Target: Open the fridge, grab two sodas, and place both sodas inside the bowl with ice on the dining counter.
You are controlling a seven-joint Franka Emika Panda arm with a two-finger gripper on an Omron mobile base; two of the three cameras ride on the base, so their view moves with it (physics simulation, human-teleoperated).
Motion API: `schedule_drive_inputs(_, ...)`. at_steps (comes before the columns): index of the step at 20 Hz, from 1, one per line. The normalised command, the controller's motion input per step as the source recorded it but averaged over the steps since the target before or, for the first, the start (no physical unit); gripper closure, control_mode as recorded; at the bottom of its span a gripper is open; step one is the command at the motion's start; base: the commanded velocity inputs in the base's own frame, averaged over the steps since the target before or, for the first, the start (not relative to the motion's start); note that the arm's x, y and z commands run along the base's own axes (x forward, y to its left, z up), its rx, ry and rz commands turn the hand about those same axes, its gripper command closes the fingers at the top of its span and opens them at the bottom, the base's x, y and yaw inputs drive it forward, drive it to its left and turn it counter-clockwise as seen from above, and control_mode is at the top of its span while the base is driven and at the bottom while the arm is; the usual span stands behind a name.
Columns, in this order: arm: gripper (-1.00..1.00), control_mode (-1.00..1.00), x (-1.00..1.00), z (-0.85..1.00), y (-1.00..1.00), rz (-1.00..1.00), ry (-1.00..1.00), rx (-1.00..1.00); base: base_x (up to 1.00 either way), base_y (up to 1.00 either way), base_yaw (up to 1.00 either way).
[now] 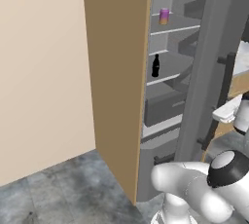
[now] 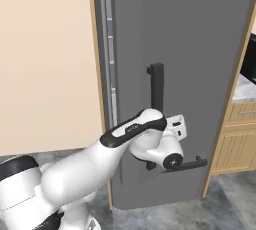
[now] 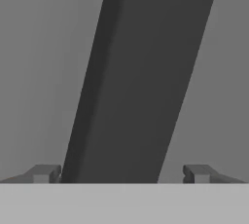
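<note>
The fridge (image 1: 204,72) stands partly open. Inside, the purple-pink can (image 1: 164,16) is on an upper shelf (image 1: 177,23) and the black bottle (image 1: 155,66) on the shelf below. The gripper (image 3: 120,174) is spread wide around the dark bar handle (image 3: 141,77), with its left fingertip right up against the handle and a gap only on the right, so it holds nothing. The bottle is probably smooth and easy to tip over, so a grasp around its wide body looks safer than at the narrow neck. The can seems light and stiff.
</note>
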Motion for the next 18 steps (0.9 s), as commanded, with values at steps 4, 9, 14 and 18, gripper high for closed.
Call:
schedule_drive_inputs(4,-1.00,-1.00,-0.52,0.53,-0.40,-0.09,-0.08,-0.03,0.00,0.00,0.00)
schedule_drive_inputs(9,-1.00,-1.00,-0.76,0.59,-0.06,-0.05,-0.20,-0.03,0.00,0.00,0.00)
schedule_drive_inputs(14,-1.00,-1.00,-0.69,0.71,0.02,-0.02,-0.26,-0.06,0.00,0.00,0.00)
schedule_drive_inputs(18,-1.00,-1.00,-0.63,0.81,0.10,0.00,-0.27,-0.09,0.00,0.00,0.00)
